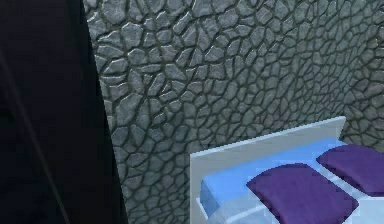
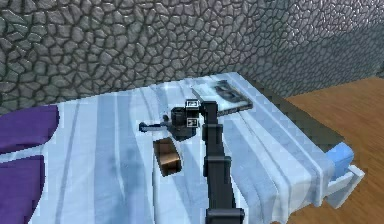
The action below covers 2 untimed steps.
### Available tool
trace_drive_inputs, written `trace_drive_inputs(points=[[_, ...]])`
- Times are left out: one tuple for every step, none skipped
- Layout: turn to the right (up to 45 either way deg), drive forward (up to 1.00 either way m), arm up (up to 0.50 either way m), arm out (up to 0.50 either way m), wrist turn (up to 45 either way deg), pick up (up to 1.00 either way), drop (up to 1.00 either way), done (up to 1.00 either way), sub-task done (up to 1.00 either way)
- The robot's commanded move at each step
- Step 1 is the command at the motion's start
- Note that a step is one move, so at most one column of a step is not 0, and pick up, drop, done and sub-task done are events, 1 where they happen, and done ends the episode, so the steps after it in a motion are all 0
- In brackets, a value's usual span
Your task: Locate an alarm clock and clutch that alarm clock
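A small brown box-shaped object is recorded lying on the bed, on the middle of the cover. It is seen just beside the claw, slightly nearer the camera. Whether it is the alarm clock cannot be told from its shape. Whether the claw touches it cannot be told. The claw holds nothing, and the bed cover lies directly behind the fingers.

The arm is seen as a dark square bar reaching out across the bed. A flat grey rectangular item is noted on the bed, beyond the claw and near the far edge of the cover.

The cover is pale blue with lighter stripes running across it. A purple pillow is noted at the head of the bed. In the forward view two purple pillows are seen against a plain pale headboard. A wall of irregular grey stones stands behind the bed. A wooden floor of warm brown planks lies past the foot of the bed.
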Motion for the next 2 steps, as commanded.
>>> trace_drive_inputs(points=[[0.0,0.0,-0.3,0.0,0.0,0.0,0.0,0.0,0.0],[0.0,0.0,0.0,0.0,0.0,1.0,0.0,0.0,0.0]])
